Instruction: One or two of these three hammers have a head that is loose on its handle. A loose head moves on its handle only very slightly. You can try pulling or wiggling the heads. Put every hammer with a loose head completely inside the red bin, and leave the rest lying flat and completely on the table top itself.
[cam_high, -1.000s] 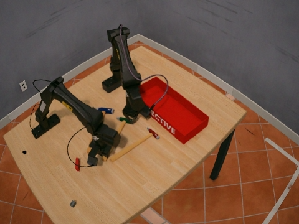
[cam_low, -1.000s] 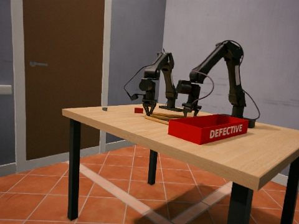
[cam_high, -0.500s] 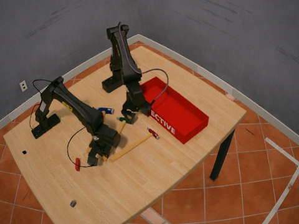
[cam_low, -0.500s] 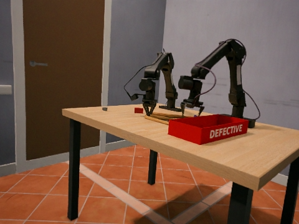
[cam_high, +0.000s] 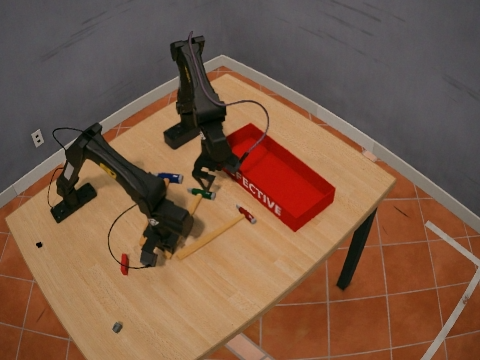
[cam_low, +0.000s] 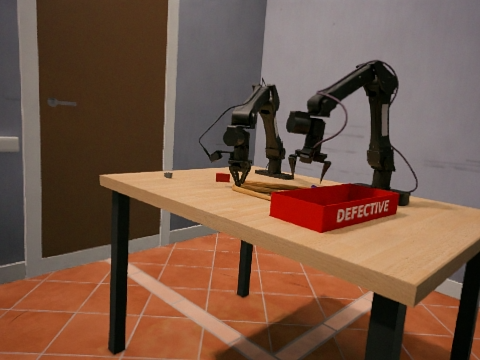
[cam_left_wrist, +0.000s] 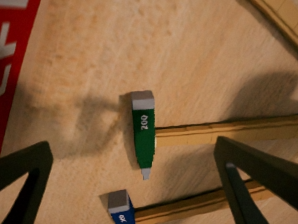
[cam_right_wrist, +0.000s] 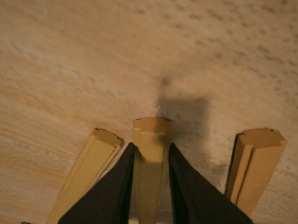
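I take the biggest things first: the surface (cam_high: 260, 280) (cam_low: 200, 192) (cam_left_wrist: 75, 55) (cam_right_wrist: 75, 50) carries everything, and the red bin (cam_high: 312, 211) (cam_low: 300, 210) (cam_left_wrist: 22, 30) stands just beside my left claw (cam_high: 220, 180) (cam_low: 307, 178) (cam_left_wrist: 135, 149). All three hammers lie outside it: the green hammer (cam_high: 201, 193) (cam_left_wrist: 145, 135) (cam_right_wrist: 150, 175) has its head below the left claw, while the red hammer (cam_high: 215, 235) (cam_low: 252, 193) (cam_left_wrist: 280, 20) (cam_right_wrist: 82, 175) and blue hammer (cam_high: 170, 177) (cam_left_wrist: 122, 215) (cam_right_wrist: 255, 170) lie either side of it. My right claw (cam_high: 159, 256) (cam_low: 241, 184) (cam_right_wrist: 151, 148) is clamped on the green handle near its end; the left one is spread wide with nothing in it. I judge this to be the wiggle test, so I'd keep the right hold firm, center the left fingers over the head, lower and close squarely, then tug gently along the handle. A loose head gives only slightly, so a slipping grip or shifting handle could fool me. I'd watch the small joint between head and wood.
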